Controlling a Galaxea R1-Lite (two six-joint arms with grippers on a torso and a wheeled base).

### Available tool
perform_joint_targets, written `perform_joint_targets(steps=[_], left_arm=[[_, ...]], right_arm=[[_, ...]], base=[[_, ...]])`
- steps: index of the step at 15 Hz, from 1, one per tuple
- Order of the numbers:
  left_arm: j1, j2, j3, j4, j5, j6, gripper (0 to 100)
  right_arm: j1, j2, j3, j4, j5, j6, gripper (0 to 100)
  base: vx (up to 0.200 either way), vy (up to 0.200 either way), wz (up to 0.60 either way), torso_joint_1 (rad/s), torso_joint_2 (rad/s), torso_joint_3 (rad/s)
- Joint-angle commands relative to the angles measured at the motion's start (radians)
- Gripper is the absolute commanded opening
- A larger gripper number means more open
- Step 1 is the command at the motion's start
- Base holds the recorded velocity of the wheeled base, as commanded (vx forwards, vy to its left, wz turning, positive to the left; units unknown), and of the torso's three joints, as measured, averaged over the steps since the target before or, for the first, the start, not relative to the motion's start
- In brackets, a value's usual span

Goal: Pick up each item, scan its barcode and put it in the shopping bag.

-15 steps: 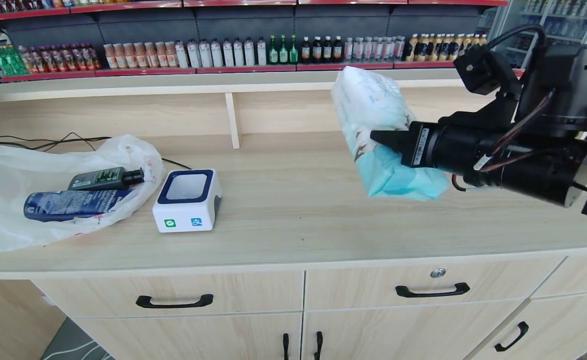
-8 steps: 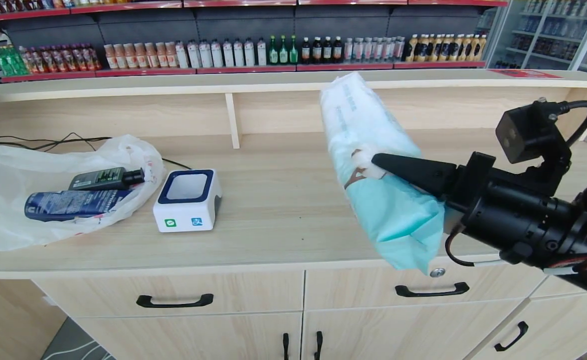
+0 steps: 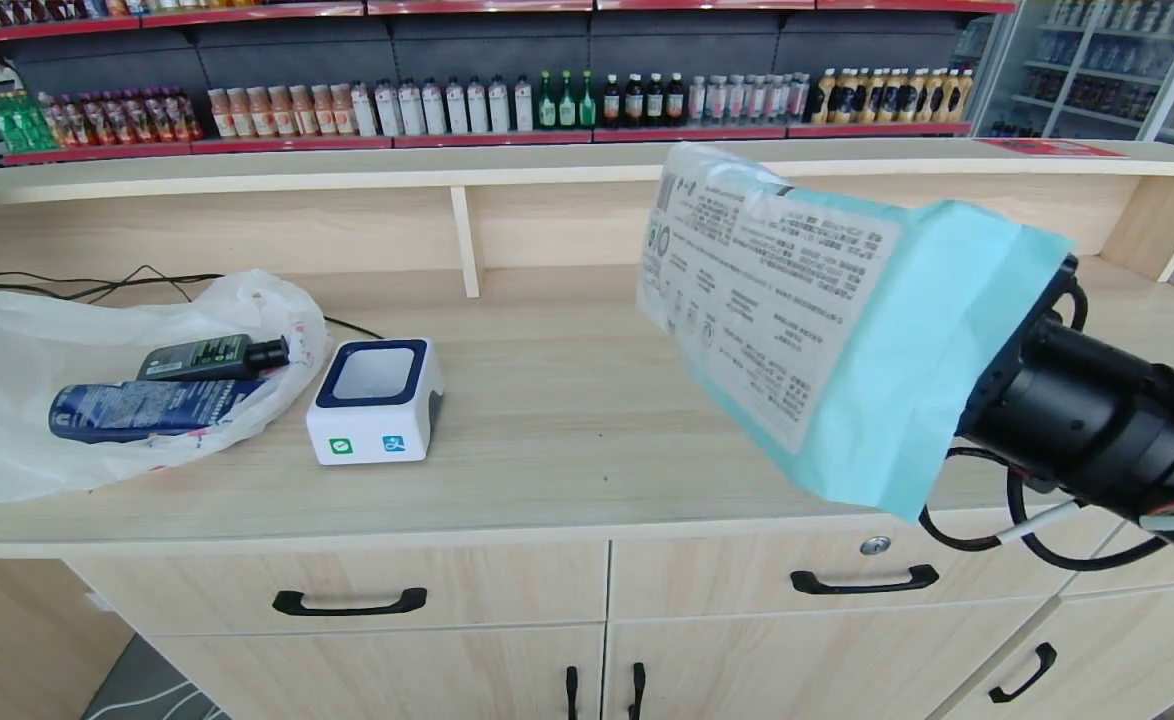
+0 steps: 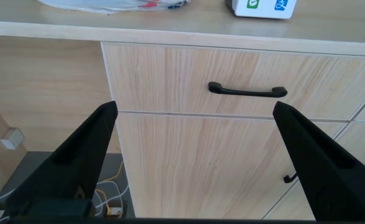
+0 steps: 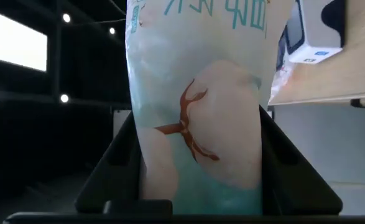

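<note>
My right gripper (image 5: 198, 134) is shut on a white and teal soft pack (image 3: 827, 320), held in the air above the right part of the counter (image 3: 567, 420). The pack's printed back faces the head camera and hides the fingers there; in the right wrist view the pack (image 5: 201, 93) sits squeezed between both fingers. A white scanner cube (image 3: 375, 400) with a blue-rimmed window stands left of the pack. Further left lies the plastic shopping bag (image 3: 17, 350) holding a dark bottle (image 3: 209, 357) and a blue bottle (image 3: 142, 408). My left gripper (image 4: 194, 155) is open, low in front of a drawer.
A raised back ledge with a vertical divider (image 3: 465, 240) runs behind the counter. Cables (image 3: 97, 285) lie behind the bag. Drawers with black handles (image 3: 864, 580) sit under the counter. Shelves of bottles (image 3: 507, 100) line the far wall.
The right wrist has rolled and risen a little, turning the pack so its printed back now faces the head camera. The bag, bottles and scanner have not moved.
</note>
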Motion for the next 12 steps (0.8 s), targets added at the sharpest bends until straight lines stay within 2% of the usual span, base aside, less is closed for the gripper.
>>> perform_joint_targets(steps=[1,2,3,5,6,9,12], left_arm=[[0.0,0.0,0.0,0.0,0.0,-0.001,100],[0.0,0.0,0.0,0.0,0.0,0.001,100],[0.0,0.0,0.0,0.0,0.0,0.001,100],[0.0,0.0,0.0,0.0,0.0,-0.001,100],[0.0,0.0,0.0,0.0,0.0,-0.001,100],[0.0,0.0,0.0,0.0,0.0,-0.001,100],[0.0,0.0,0.0,0.0,0.0,-0.001,100]], right_arm=[[0.002,0.025,0.073,-0.084,0.044,0.065,0],[-0.01,0.026,0.168,-0.189,0.143,0.13,0],[-0.012,0.029,0.221,-0.258,0.18,0.17,0],[-0.015,0.095,0.253,-0.449,0.192,0.328,0],[-0.016,0.141,0.257,-0.5,0.194,0.372,0],[0.001,0.158,0.294,-0.5,0.252,0.381,0],[0.004,0.077,0.371,-0.5,0.265,0.383,0]], base=[[0.0,0.0,0.0,0.0,0.0,0.0],[0.0,0.0,0.0,0.0,0.0,0.0],[0.0,0.0,0.0,0.0,0.0,0.0],[0.0,0.0,0.0,0.0,0.0,0.0],[0.0,0.0,0.0,0.0,0.0,0.0],[0.0,0.0,0.0,0.0,0.0,0.0],[0.0,0.0,0.0,0.0,0.0,0.0]])
